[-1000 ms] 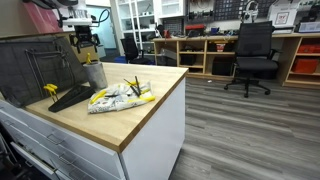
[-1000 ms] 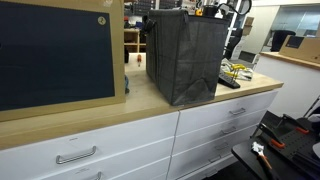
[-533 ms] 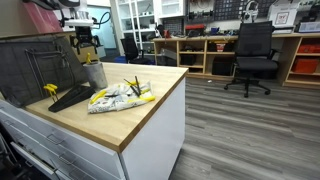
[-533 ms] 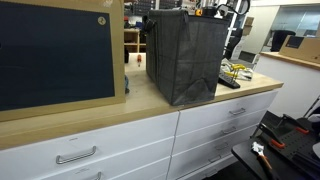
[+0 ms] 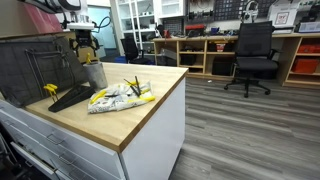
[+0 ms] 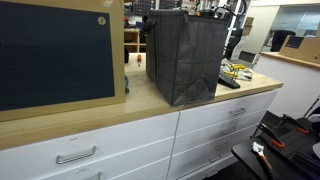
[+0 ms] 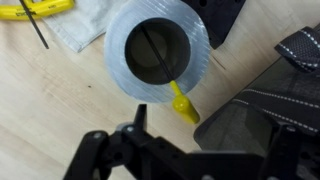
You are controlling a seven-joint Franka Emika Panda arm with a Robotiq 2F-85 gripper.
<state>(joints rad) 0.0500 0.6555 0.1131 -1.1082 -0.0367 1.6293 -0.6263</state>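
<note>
A metal cup (image 7: 157, 52) stands on the wooden counter and holds a yellow-handled utensil (image 7: 183, 104). In the wrist view it lies just ahead of my gripper (image 7: 200, 140), whose dark fingers are spread apart with nothing between them. In an exterior view my gripper (image 5: 86, 44) hangs above the cup (image 5: 94, 73), next to a grey fabric bag (image 5: 36, 65). The bag's corner shows at the right of the wrist view (image 7: 270, 95). In an exterior view the bag (image 6: 186, 55) hides the cup, and only the gripper (image 6: 214, 9) shows above it.
A white cloth (image 5: 116, 98) with yellow and black tools (image 5: 132, 86) lies on the counter (image 5: 150, 110), beside a black flat object (image 5: 68, 98). A cardboard box with a dark panel stands on the counter. An office chair (image 5: 252, 58) and shelves stand across the room.
The arm has come down a little above the cup. The objects on the counter have not moved.
</note>
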